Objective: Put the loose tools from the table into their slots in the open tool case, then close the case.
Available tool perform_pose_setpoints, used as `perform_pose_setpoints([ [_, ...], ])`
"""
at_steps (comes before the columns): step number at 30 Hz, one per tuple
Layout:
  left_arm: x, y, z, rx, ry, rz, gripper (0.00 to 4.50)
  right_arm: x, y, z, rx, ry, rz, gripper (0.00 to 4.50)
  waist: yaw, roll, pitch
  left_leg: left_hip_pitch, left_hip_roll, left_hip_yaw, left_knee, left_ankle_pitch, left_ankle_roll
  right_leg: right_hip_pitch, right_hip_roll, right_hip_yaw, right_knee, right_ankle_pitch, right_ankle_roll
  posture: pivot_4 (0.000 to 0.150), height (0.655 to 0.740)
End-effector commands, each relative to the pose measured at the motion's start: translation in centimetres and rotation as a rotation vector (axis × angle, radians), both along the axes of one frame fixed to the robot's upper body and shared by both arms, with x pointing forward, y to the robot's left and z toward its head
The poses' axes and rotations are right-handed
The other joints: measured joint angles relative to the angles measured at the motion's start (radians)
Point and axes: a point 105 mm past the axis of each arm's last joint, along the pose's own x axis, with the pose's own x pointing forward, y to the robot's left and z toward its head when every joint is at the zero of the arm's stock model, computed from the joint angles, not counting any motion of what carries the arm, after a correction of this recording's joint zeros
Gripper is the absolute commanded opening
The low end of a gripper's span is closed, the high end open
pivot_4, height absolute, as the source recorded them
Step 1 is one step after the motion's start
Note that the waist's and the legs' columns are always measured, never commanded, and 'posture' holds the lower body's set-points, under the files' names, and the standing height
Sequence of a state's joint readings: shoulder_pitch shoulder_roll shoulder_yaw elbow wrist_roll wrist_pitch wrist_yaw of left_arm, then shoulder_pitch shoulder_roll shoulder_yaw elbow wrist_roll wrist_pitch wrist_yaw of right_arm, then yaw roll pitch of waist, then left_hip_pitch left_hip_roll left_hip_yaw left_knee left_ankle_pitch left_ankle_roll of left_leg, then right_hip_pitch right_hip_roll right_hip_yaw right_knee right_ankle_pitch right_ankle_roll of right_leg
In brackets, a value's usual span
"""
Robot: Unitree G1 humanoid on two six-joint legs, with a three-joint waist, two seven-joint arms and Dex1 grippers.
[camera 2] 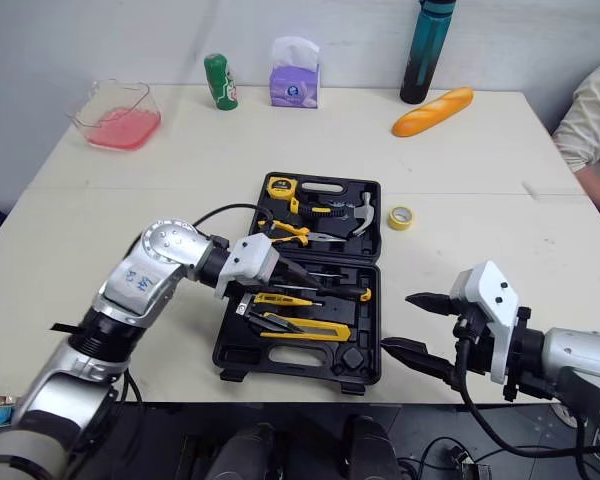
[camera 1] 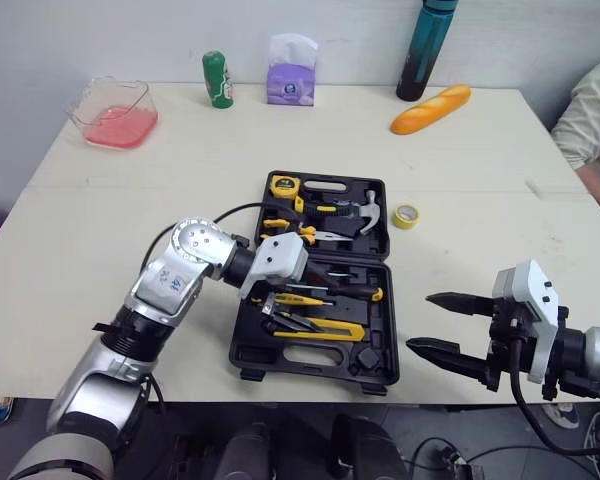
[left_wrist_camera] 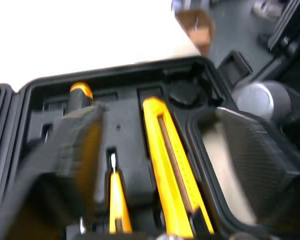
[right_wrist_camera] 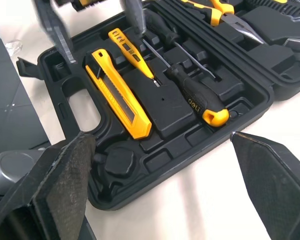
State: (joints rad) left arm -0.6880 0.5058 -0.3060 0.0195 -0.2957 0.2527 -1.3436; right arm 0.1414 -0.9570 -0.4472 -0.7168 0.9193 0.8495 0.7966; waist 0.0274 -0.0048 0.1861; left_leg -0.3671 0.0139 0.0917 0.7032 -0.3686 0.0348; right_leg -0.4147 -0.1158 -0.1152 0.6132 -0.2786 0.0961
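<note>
Nearest, the right gripper (camera 1: pixel 444 326) hovers over the table (camera 1: pixel 130 200) edge just right of the tool case (camera 1: pixel 380 375), its two black fingers spread wide with nothing between them. The right wrist view looks between its pads (right_wrist_camera: pixel 65 175) into the case's near half, showing what the head views only hint at: a yellow utility knife (right_wrist_camera: pixel 117 92), a slim yellow tester screwdriver (right_wrist_camera: pixel 127 47) and a black screwdriver (right_wrist_camera: pixel 195 100) with a yellow cap, each lying in a slot. That view also catches the left gripper's fingers (right_wrist_camera: pixel 55 30) hanging apart. The left gripper (camera 1: pixel 288 293) reaches down over the near half, released and empty, straddling the tester and the knife's end. The case lies open and flat mid-table; its far half holds pliers (camera 1: pixel 300 232), a hammer (camera 1: pixel 370 212) and a tape measure (camera 1: pixel 283 185). A yellow tape roll (camera 1: pixel 406 216) lies loose just right of that half. Farther back stand a baguette (camera 1: pixel 430 108), a teal bottle (camera 1: pixel 425 50), a purple tissue pack (camera 1: pixel 291 80), a green can (camera 1: pixel 217 80) and a clear container (camera 1: pixel 115 112). A person's sleeve (camera 1: pixel 590 120) shows at the right.
</note>
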Motion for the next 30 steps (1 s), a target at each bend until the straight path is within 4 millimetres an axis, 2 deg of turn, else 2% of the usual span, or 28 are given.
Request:
perform_pose_setpoints([
  [1, 0.2, 0.6, 0.1, -0.064, -0.015, 0.004, 1.71, 0.0, 0.3, 0.6, -0.013, -0.030, 0.034, 4.50, 0.000, 0.000, 0.000, 0.000, 0.000, 0.000, 0.000, 0.000, 0.000, 0.000, 0.000, 0.000, 0.000, 0.000, 0.000, 0.150, 0.7400],
  [4, 0.4, 0.8, -1.0, -0.039, -0.017, 0.018, 0.28, 0.1, 0.5, 0.5, -0.013, -0.030, 0.039, 4.50, 0.000, 0.000, 0.000, 0.000, 0.000, 0.000, 0.000, 0.000, 0.000, 0.000, 0.000, 0.000, 0.000, 0.000, 0.000, 0.150, 0.7400],
  [5, 0.4, 0.8, -1.2, -0.034, -0.017, 0.017, 0.05, 0.1, 0.5, 0.5, -0.013, -0.030, 0.039, 4.50, 0.000, 0.000, 0.000, 0.000, 0.000, 0.000, 0.000, 0.000, 0.000, 0.000, 0.000, 0.000, 0.000, 0.000, 0.000, 0.150, 0.7400],
  [11, 0.8, 1.5, -3.6, 0.087, -0.044, 0.049, 0.05, 0.3, 0.8, 0.3, -0.009, -0.032, 0.044, 4.50, 0.001, 0.000, 0.000, 0.000, -0.001, 0.000, 0.000, 0.000, 0.000, 0.000, 0.000, -0.002, 0.000, 0.000, 0.000, 0.150, 0.7400],
  [15, 1.0, 2.7, -6.3, 0.251, -0.016, 0.092, 0.05, 0.4, 0.8, 0.0, 0.003, -0.035, 0.035, 4.50, 0.001, 0.000, -0.001, 0.000, 0.000, 0.000, 0.000, 0.000, 0.000, 0.001, 0.000, -0.003, 0.000, 0.000, 0.000, 0.150, 0.7400],
  [19, 1.1, 3.4, -8.4, 0.345, -0.048, 0.121, 0.05, 0.5, 1.1, -0.3, 0.014, -0.032, 0.033, 4.50, -0.001, 0.000, -0.003, 0.009, 0.000, 0.001, -0.002, 0.000, 0.000, 0.007, 0.000, -0.001, -0.001, 0.000, 0.000, 0.150, 0.7400],
  [21, 1.0, 3.4, -8.5, 0.339, -0.040, 0.120, 0.05, 0.5, 1.2, -0.4, 0.020, -0.028, 0.028, 4.50, -0.001, 0.001, -0.006, 0.012, 0.000, 0.001, -0.003, 0.000, 0.000, 0.011, -0.001, 0.002, -0.002, 0.000, 0.000, 0.150, 0.7400],
  [24, 1.5, 2.8, -7.6, 0.279, -0.023, 0.160, 0.05, 0.5, 0.9, -0.7, 0.018, -0.023, 0.014, 4.50, -0.001, 0.002, -0.007, 0.016, 0.001, 0.000, -0.004, -0.001, 0.001, 0.015, -0.002, 0.002, -0.005, 0.000, -0.001, 0.150, 0.7400],
  [27, 1.4, 2.5, -4.3, 0.121, 0.068, 0.183, 0.05, 0.8, 0.3, -0.6, 0.024, -0.036, -0.024, 4.50, -0.002, 0.001, -0.008, 0.016, 0.000, 0.000, -0.004, -0.001, 0.001, 0.015, -0.009, 0.001, -0.006, 0.000, -0.001, 0.150, 0.7400],
  [29, 1.0, 2.9, -2.2, 0.034, 0.119, 0.179, 0.66, 1.0, -0.4, -0.4, 0.033, -0.048, -0.060, 4.50, -0.003, 0.001, -0.007, 0.015, 0.000, -0.001, -0.004, -0.001, 0.001, 0.015, -0.009, -0.001, -0.003, 0.000, -0.001, 0.150, 0.7400],
  [30, 0.9, 3.9, -0.3, -0.047, 0.164, 0.216, 1.00, 1.3, -1.4, -0.3, 0.033, -0.062, -0.106, 4.50, -0.004, 0.000, -0.007, 0.014, 0.000, -0.001, -0.004, -0.001, 0.001, 0.014, -0.010, -0.001, -0.002, 0.000, -0.001, 0.150, 0.7400],
])
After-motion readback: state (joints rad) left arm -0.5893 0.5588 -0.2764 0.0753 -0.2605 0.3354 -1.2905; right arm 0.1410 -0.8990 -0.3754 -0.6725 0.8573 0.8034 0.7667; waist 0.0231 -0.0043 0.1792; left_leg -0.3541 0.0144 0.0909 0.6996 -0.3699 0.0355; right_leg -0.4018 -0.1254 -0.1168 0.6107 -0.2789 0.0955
